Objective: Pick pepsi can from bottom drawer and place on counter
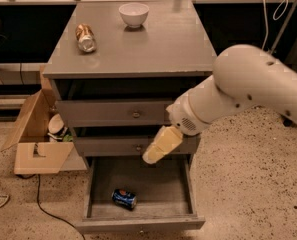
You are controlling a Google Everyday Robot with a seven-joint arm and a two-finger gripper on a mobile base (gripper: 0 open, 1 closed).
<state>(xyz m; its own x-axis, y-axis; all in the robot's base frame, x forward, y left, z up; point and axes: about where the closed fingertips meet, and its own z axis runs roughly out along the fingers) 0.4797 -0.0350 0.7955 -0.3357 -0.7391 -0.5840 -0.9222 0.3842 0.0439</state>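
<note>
The jaws hang before the middle drawer (113, 146), above the open bottom drawer (160, 189); whether they are spread or closed I cannot tell. The blue can (124, 198) lies on its side on the drawer floor, at seven o'clock from the jaws. On the desk (153, 49) sit a bowl (134, 14) at twelve o'clock and a brown can (85, 37) at ten.

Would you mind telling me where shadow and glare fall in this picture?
Camera view: the pepsi can lies in the shaded bottom drawer yet is plainly visible; the counter carries a soft sheen, no harsh glare; the gripper, over the drawer's right half, is brightly lit.
</note>
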